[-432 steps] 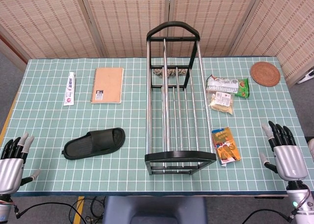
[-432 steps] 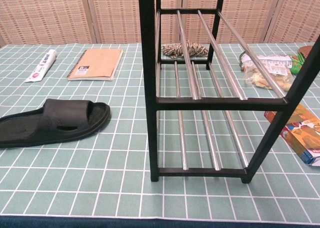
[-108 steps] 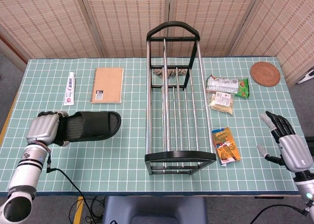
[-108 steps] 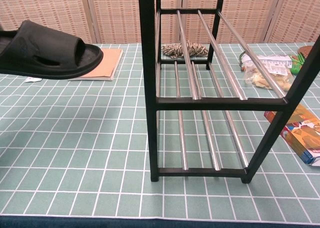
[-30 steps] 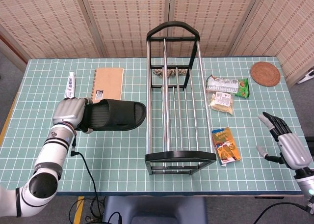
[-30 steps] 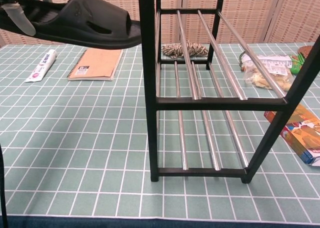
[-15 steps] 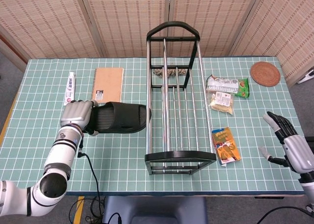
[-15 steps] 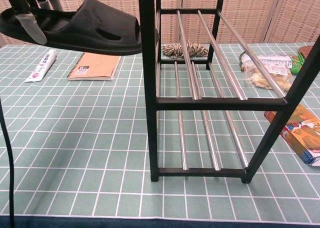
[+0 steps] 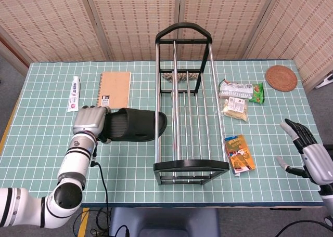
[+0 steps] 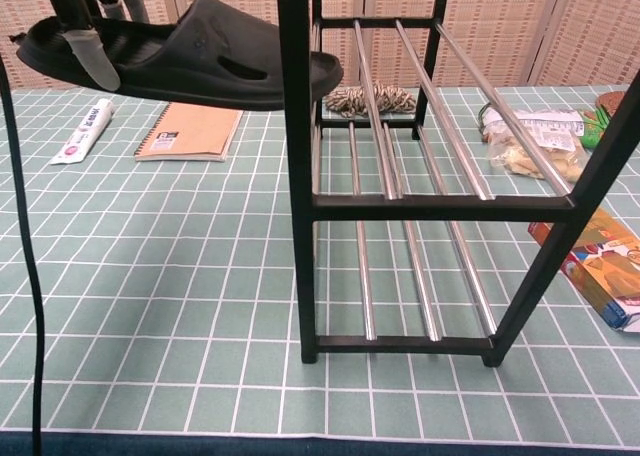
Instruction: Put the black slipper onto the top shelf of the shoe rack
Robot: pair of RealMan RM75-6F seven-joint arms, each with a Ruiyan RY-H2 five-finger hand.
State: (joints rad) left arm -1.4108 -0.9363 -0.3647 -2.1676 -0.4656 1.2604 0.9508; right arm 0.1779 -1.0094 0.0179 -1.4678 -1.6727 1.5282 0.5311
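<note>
My left hand (image 9: 89, 121) grips the heel end of the black slipper (image 9: 136, 125) and holds it in the air, sole down. In the chest view the slipper (image 10: 200, 61) hangs well above the table, its toe reaching past the left post of the shoe rack (image 10: 296, 166), with the fingers (image 10: 88, 48) wrapped over its heel. The black-framed rack (image 9: 183, 39) with chrome rails stands mid-table; in the head view the toe overlaps its left rail. My right hand (image 9: 311, 156) hovers at the table's right edge with fingers spread, holding nothing.
A toothpaste tube (image 9: 75, 93) and a brown notebook (image 9: 114, 90) lie at the back left. A coiled rope (image 9: 180, 77) lies behind the rack. Snack bags (image 9: 237, 97), an orange packet (image 9: 240, 153) and a round woven coaster (image 9: 281, 78) lie to the right.
My left hand has carried the slipper further right, so its toe now overlaps the rack's left side. The right hand has barely shifted.
</note>
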